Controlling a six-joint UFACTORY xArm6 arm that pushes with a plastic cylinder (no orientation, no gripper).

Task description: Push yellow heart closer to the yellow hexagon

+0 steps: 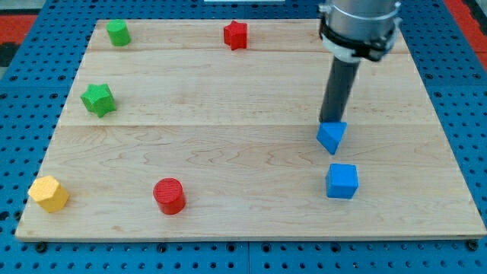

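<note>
The yellow hexagon sits near the bottom left corner of the wooden board. No yellow heart shows anywhere in the view; I cannot tell whether the arm hides it. My tip is at the right of the board, far from the hexagon. It touches or nearly touches the top edge of a blue triangular block.
A blue cube lies just below the blue triangular block. A red cylinder is at the bottom, right of the hexagon. A green star is at the left, a green block at the top left, and a red star at the top middle.
</note>
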